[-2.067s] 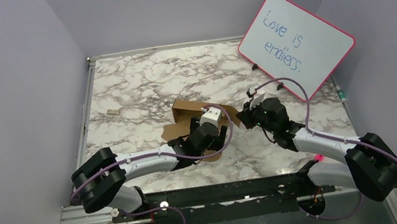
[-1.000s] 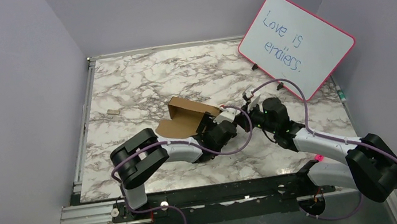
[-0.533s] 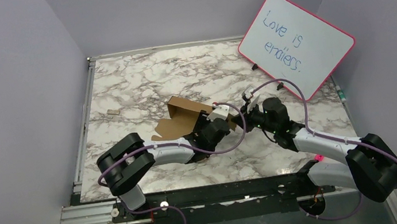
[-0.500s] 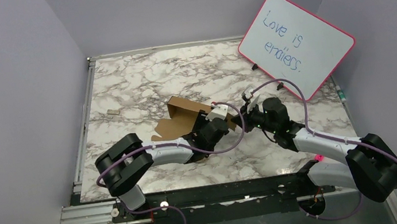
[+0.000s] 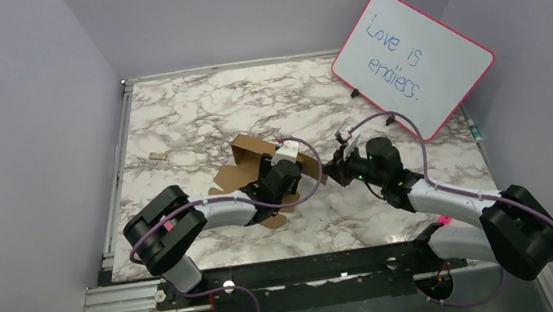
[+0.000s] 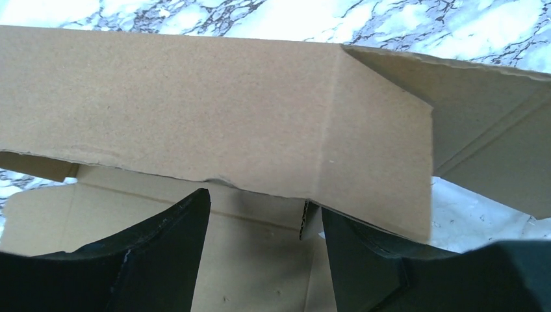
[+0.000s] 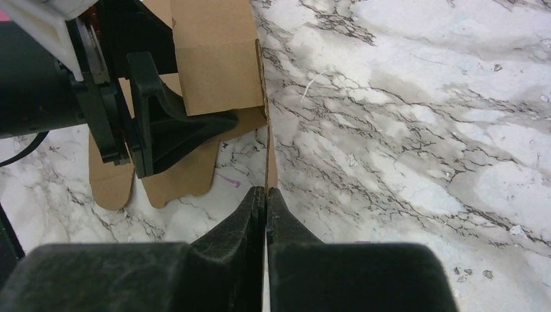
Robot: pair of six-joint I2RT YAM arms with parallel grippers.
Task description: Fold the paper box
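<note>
The paper box (image 5: 248,160) is a brown cardboard sheet, partly folded, with one wall raised, at the middle of the marble table (image 5: 195,110). My left gripper (image 5: 291,172) is open inside it. In the left wrist view its jaws (image 6: 263,208) stand wide apart below the raised wall (image 6: 214,110), with a flap edge just beside the right finger. My right gripper (image 5: 329,171) is shut on a thin upright flap at the box's right end. In the right wrist view the flap (image 7: 270,166) runs into the closed gripper (image 7: 266,192), and the box (image 7: 214,58) shows at top left.
A pink-framed whiteboard (image 5: 413,61) reading "Love is endless" leans at the back right. A tiny tan scrap (image 5: 155,156) lies at the table's left. Purple walls close in the left, back and right sides. A metal rail (image 5: 273,273) runs along the near edge.
My left gripper swung right towards the right gripper, then back left into the box. The box's left side turned and its wall stands more upright. My right gripper kept hold of the flap and edged left.
</note>
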